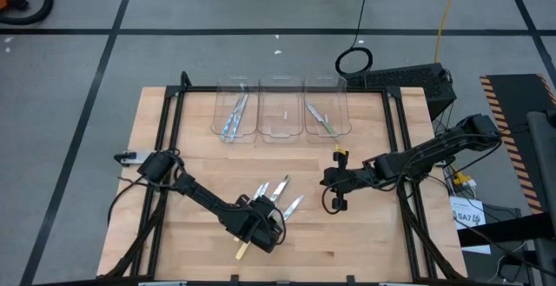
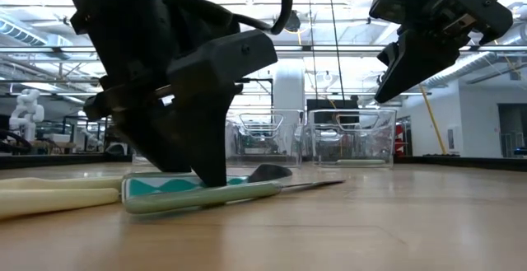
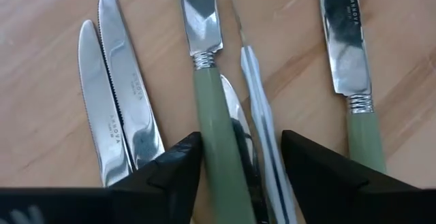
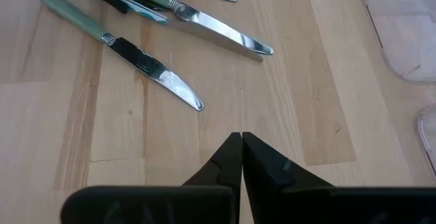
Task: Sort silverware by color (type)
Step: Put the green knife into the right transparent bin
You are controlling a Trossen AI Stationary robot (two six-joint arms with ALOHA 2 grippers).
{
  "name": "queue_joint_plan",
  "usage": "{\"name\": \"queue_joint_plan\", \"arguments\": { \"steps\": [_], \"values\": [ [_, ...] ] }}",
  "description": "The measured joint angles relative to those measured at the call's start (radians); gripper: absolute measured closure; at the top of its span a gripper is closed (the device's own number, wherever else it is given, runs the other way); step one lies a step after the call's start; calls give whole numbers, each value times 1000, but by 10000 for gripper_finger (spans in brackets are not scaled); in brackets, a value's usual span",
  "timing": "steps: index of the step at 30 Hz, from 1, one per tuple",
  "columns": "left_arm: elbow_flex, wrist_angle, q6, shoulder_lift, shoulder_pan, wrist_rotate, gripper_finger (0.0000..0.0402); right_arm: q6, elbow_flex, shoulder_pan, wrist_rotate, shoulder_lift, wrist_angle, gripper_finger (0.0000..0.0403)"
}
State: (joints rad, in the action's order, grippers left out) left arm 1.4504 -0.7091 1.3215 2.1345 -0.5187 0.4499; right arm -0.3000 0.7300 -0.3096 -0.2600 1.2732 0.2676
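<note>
Several utensils lie in a fanned heap on the table's near middle. My left gripper is open and down at the table among them. In the left wrist view its fingers stand on either side of a green-handled knife, a spoon bowl and a slim pale blue handle. Two knife blades lie outside one finger, another green-handled knife outside the other. A pale yellow handle sticks out near the gripper. My right gripper is shut and empty, above the table. My left gripper comes at the heap from above with its fingertips at the table. One finger lies right beside the green knife's handle, along its length. Whether it touches the handle I cannot tell. The knife lies on top of other pieces in the heap.
Three clear bins stand side by side at the far edge: the left one holds blue-handled pieces, the middle one shows little, the right one holds a green-handled piece. Bare wood lies between heap and bins. A black frame borders the table.
</note>
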Motion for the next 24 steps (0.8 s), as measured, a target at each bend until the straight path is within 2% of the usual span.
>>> {"name": "queue_joint_plan", "arguments": {
  "steps": [11,24],
  "values": [
    [-1,10,-30,-1,-5,3,276,5,0,0,0,0,-2,394],
    [81,13,-115,2,-16,5,282,10,0,0,0,1,-2,394]
  ]
}}
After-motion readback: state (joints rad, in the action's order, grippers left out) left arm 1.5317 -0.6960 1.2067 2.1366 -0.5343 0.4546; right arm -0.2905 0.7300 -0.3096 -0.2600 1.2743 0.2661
